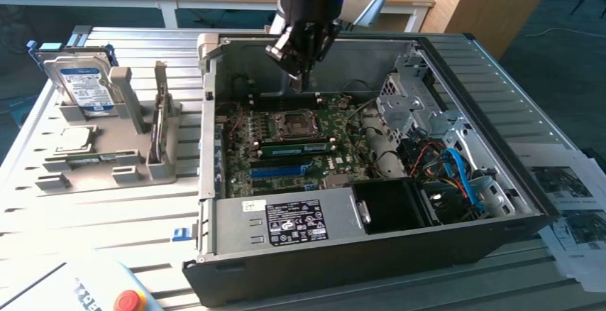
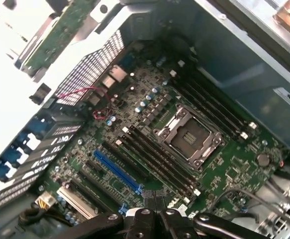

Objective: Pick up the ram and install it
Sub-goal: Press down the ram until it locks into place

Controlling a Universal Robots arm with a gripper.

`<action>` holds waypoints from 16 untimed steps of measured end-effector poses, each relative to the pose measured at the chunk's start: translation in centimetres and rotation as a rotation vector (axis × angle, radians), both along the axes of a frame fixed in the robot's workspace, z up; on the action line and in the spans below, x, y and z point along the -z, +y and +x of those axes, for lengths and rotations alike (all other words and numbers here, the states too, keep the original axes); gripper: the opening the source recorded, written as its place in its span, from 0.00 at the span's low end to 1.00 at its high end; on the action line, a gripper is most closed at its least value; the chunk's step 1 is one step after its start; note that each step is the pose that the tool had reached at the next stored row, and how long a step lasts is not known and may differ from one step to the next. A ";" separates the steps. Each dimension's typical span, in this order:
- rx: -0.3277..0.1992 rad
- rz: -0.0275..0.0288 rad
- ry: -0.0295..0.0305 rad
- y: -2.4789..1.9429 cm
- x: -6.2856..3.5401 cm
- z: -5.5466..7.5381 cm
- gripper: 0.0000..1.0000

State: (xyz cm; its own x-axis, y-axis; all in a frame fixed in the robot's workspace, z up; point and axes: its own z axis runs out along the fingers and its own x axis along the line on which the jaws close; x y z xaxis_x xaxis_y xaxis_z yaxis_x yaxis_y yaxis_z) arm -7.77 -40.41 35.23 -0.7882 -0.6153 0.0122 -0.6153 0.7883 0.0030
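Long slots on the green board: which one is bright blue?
The blue slot beside the black slots, on their side away from the square metal socket. Most of the other long slots are black.

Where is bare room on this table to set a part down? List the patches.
Free: the slatted table between the grey holder and the red-button pendant; also the strip on the exterior view's right of the case, beyond the papers. Crowded: inside the case, around the motherboard.

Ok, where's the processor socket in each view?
Exterior view: the processor socket sits on the green board, toward the back wall of the open case.
Wrist view: the socket lies between two banks of dark memory slots.
Shared landmark: the blue slot.
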 end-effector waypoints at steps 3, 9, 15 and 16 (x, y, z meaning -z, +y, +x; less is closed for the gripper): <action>0.052 -0.0001 -0.0013 0.00 0.00 0.0 0.10; 0.155 -0.0003 -0.0045 0.00 0.00 0.0 0.10; 0.255 -0.0010 -0.0094 0.00 0.00 0.0 0.10; 0.271 -0.0012 -0.0105 0.00 0.00 0.0 0.10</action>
